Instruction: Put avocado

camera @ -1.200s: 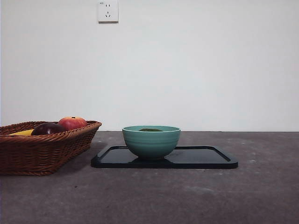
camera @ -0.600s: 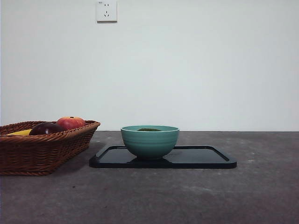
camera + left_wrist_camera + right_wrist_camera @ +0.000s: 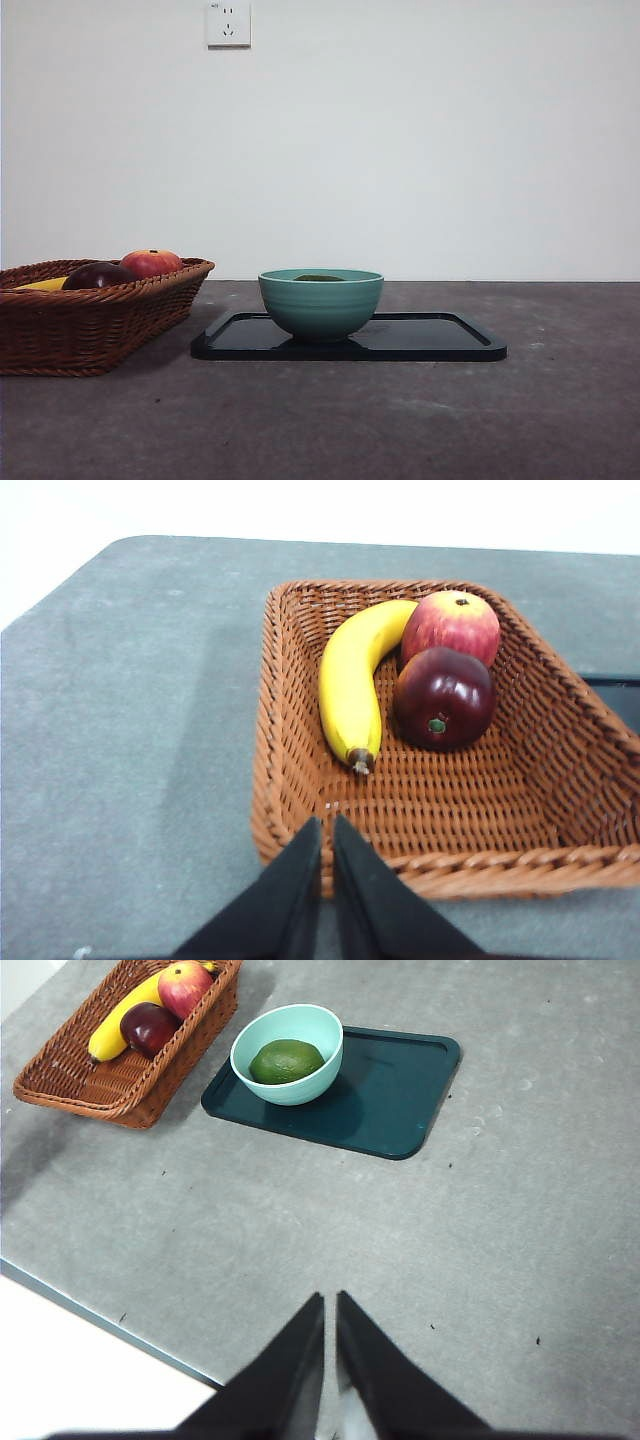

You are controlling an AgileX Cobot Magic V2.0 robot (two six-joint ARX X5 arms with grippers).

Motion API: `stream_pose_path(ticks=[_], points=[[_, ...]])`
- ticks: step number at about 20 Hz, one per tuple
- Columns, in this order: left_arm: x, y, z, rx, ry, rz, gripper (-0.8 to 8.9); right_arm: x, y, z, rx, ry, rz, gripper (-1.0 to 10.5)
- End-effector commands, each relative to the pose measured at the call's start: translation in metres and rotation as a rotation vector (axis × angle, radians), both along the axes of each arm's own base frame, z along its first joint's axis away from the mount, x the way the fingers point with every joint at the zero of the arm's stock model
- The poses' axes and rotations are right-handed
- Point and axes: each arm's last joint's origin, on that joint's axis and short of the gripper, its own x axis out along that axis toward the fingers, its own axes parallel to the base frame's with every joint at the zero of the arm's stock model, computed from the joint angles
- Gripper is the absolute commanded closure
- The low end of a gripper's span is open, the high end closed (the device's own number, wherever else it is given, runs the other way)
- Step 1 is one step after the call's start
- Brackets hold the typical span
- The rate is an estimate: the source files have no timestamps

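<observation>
The dark green avocado point(image 3: 287, 1061) lies inside the teal bowl point(image 3: 292, 1030), which stands on the left end of the dark tray point(image 3: 400, 1090). In the front view only its top point(image 3: 319, 278) shows above the bowl's rim point(image 3: 320, 303). My left gripper point(image 3: 328, 838) is shut and empty, above the near edge of the wicker basket point(image 3: 300, 770). My right gripper point(image 3: 329, 1310) is shut and empty, high above the bare table, well away from the bowl. Neither arm shows in the front view.
The wicker basket point(image 3: 90, 320) stands left of the tray point(image 3: 440, 340) and holds a banana point(image 3: 355, 680), a red-orange apple point(image 3: 452, 625) and a dark purple fruit point(image 3: 443, 697). The table's edge point(image 3: 100, 1325) runs close to my right gripper.
The whole front picture shifted slightly left at first, then held still. The things themselves have not moved.
</observation>
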Motion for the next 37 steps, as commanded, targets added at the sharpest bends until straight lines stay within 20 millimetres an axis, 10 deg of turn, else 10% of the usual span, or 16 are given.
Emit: stream_pose_path(ticks=[1,27,33,37], points=[[0.001,0.0,-0.008,-0.045,0.02,0.014,7.94,0.0,0.0,0.002,0.013,-0.008,0.005,9.3],[0.005,0.0,-0.01,-0.082,-0.043,0.023,7.94,0.0,0.0,0.002,0.013,-0.008,0.004,9.3],[0.005,0.0,-0.01,-0.082,-0.043,0.023,7.94,0.017,0.002,-0.001,-0.179,-0.379,-0.136,9.3],[0.005,0.0,-0.01,-0.082,-0.043,0.023,7.95,0.048,0.005,-0.051,-0.153,-0.602,-0.34,9.3]])
